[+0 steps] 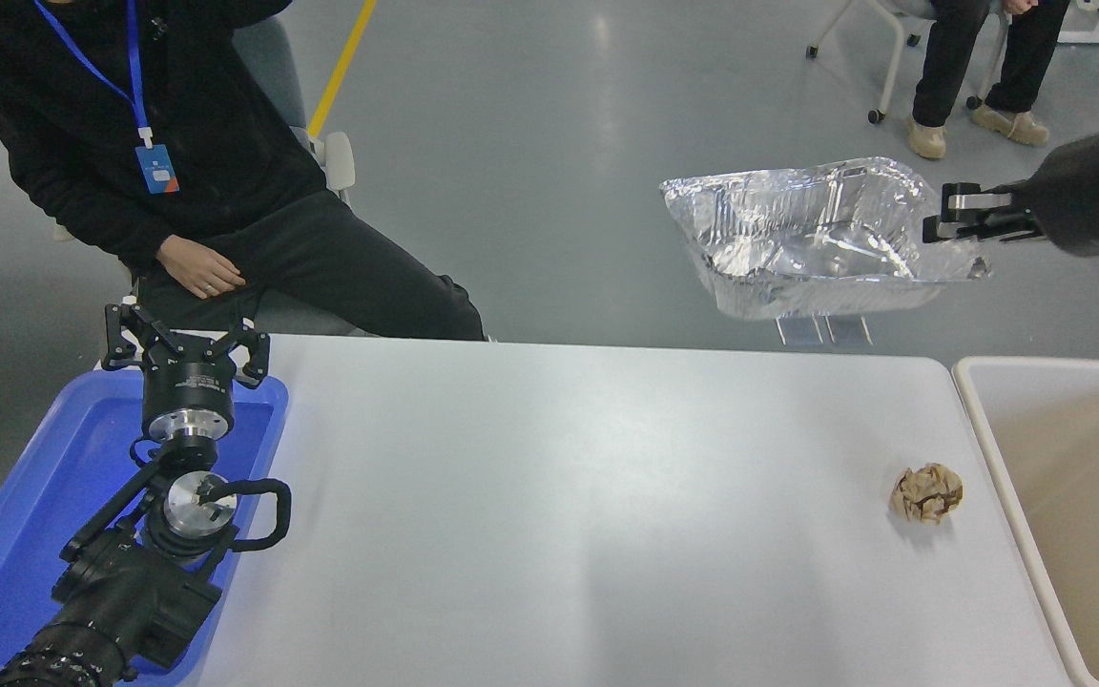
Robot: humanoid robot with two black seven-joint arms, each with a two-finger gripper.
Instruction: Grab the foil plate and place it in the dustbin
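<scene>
The foil plate [812,239], a shiny crinkled silver tray, hangs high in the air above the table's far right edge, its hollow side facing the camera. My right gripper [941,215] is shut on its right rim, the black arm reaching in from the right edge. The dustbin [988,377], a large beige bin with a pale rim, stands off the table's right end, below and to the right of the plate. My left gripper [185,343] is parked open over the blue tray at the lower left.
A crumpled tan paper ball [926,492] lies on the white table [559,496] near its right end. The blue tray [34,534] sits at the left. A person in black [177,162] sits at the far left; another person's legs [979,57] show at top right.
</scene>
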